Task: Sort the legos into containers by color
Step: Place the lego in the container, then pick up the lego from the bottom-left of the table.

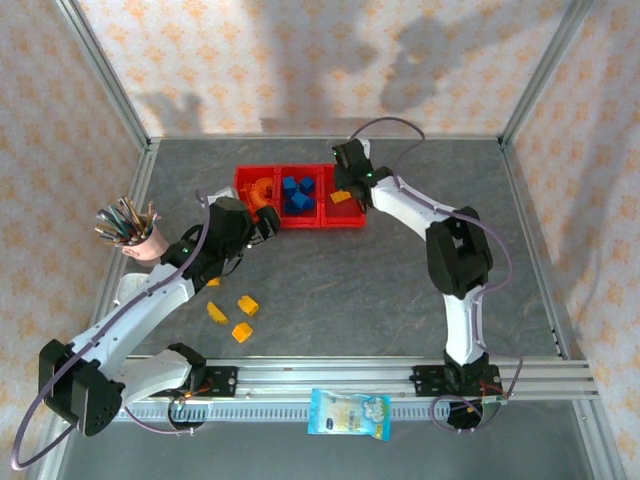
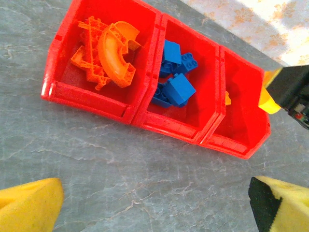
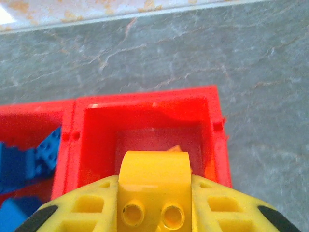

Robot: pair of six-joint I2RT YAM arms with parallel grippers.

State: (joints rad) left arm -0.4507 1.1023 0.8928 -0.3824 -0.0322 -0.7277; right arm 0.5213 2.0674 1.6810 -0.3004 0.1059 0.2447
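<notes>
Right now the right arm runs up the table's right side, elbow bent, wrist turned in toward the far centre. The right gripper hangs over the right-hand bin, and its yellow ribbed fingers are clamped on a yellow brick with a smooth rounded top and two round holes in its near face. The left arm stretches diagonally from the near-left base. The left gripper sits just short of the bins' near wall, fingers spread wide with nothing but bare table between them.

The table is grey and stone-look with pale veins. Aluminium frame posts stand at the corners, and the walls carry cream paper with an orange floral print. A pink cup of pens stands near the left edge. A blue and yellow packet lies on the near rail.

The bins are three joined glossy red plastic boxes, open-topped, in a row at far centre. The left one holds orange pieces, a curved arch lying on a lattice part. The middle one holds studded blue bricks. The right one holds a small yellow-orange piece, shape unclear. Loose yellow bricks lie on the table beside the left arm, well apart from the bins.
</notes>
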